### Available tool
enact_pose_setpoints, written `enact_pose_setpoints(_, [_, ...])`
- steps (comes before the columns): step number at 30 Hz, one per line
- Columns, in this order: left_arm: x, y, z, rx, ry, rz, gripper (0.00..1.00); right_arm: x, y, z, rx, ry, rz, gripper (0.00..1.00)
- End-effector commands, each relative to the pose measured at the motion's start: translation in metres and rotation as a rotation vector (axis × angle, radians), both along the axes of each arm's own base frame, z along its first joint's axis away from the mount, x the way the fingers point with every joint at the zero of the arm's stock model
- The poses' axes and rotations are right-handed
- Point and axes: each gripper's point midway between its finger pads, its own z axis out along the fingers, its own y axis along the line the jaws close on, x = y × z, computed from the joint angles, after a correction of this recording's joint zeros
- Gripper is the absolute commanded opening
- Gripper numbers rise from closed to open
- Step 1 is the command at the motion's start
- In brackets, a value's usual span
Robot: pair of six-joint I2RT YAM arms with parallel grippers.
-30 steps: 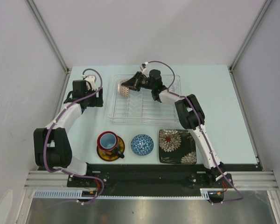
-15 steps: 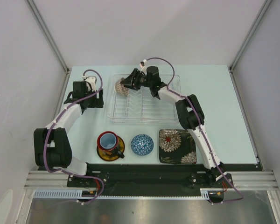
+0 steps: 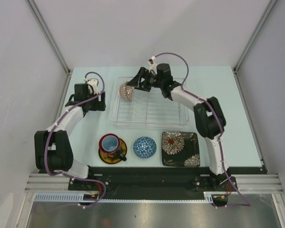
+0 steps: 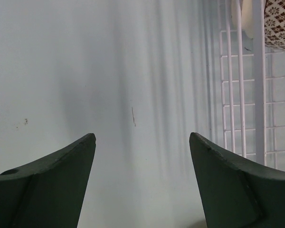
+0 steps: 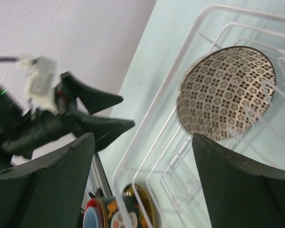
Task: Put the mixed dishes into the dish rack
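Right tool (image 5: 142, 137) gapes empty beside the beige netted bowl (image 5: 226, 92), on edge in the dish rack (image 3: 156, 110); left tool (image 4: 142, 135) likewise spread, empty.

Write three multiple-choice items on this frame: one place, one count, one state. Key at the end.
1. Where is the beige netted bowl?
A. in the dish rack, far-left corner
B. right of the rack
C. between the right fingers

2. How many dishes sit on the table outside the rack?
A. two
B. three
C. four

3. The right gripper is:
A. shut on the bowl
B. open and empty
C. shut on a rack wire

Key:
1 A, the bowl stands on edge among the prongs.
2 C, red mug on yellow saucer, blue bowl, black floral plate.
3 B, its fingers stand wide apart, clear of the bowl.
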Motion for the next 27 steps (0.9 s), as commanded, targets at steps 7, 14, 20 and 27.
enact_pose_setpoints(7, [0.004,-0.008,0.003,-0.002,-0.031,-0.026,0.85,-0.1,-0.072,0.062,-0.336,-0.268,0.062,0.94])
enact_pose_setpoints(14, [0.001,-0.004,0.006,0.035,-0.037,-0.035,0.85,-0.228,-0.075,0.001,-0.811,-0.379,0.282,0.87])
enact_pose_setpoints(20, [0.0,-0.006,0.009,0.025,-0.044,-0.038,0.85,-0.281,-0.084,-0.012,-0.906,-0.493,0.366,0.81])
enact_pose_setpoints(27, [-0.001,-0.006,0.018,0.024,-0.059,-0.041,0.84,-0.313,-0.08,-0.031,-0.951,-0.558,0.478,0.79])
